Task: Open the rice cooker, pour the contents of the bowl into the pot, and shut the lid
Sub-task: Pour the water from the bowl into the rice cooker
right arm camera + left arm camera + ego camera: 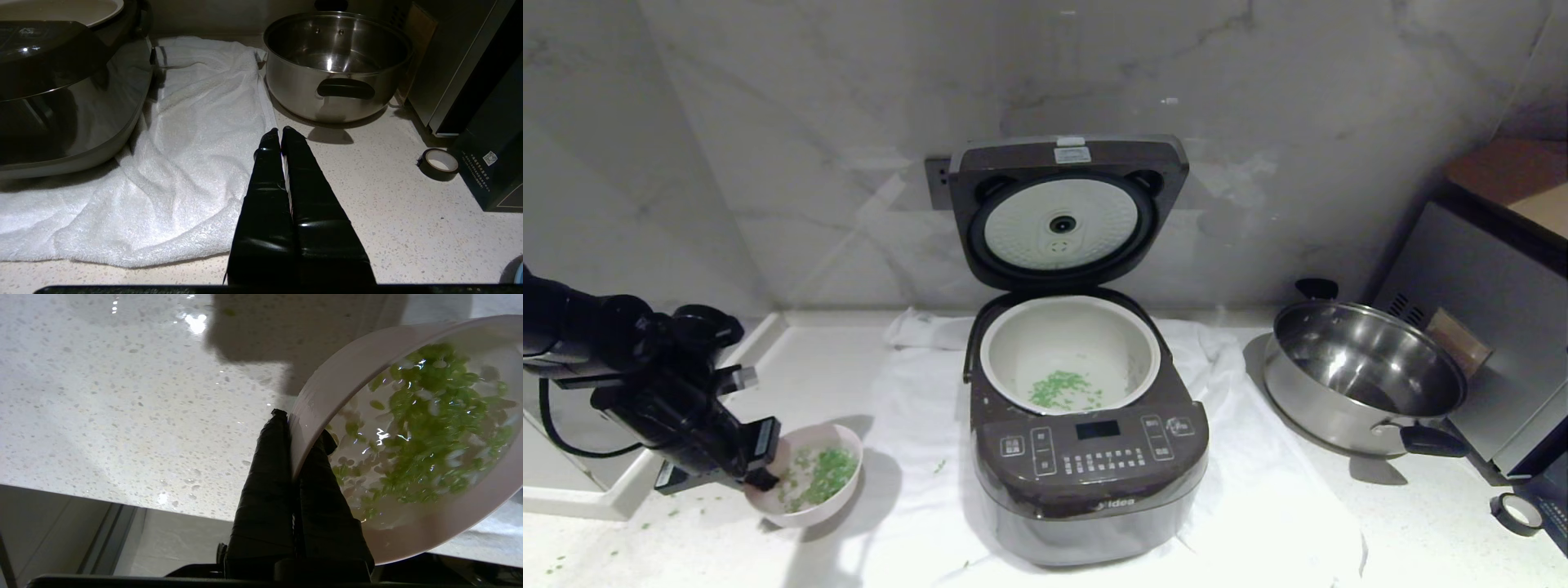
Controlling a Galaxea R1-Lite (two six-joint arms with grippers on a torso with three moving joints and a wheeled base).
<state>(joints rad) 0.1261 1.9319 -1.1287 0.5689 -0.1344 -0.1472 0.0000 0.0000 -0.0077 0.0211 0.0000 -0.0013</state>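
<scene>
The left gripper [760, 465] is pinching the bowl [809, 483] rim, left of the open rice cooker [1086, 441]. Greens [827, 474] are waiting; next, tipping them into the pot [1070, 359]. The right gripper [280, 134] is closed, empty.

Left end effector [764, 469] clamped on bowl [809, 482] rim, right end effector [281, 132] pressed closed, level

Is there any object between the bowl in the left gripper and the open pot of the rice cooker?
Nothing visible blocks it. The left gripper pinches the rim of the bowl left of the rice cooker. Between bowl and pot lie only the white towel and the cooker's own front edge. The lid stands open behind.
</scene>
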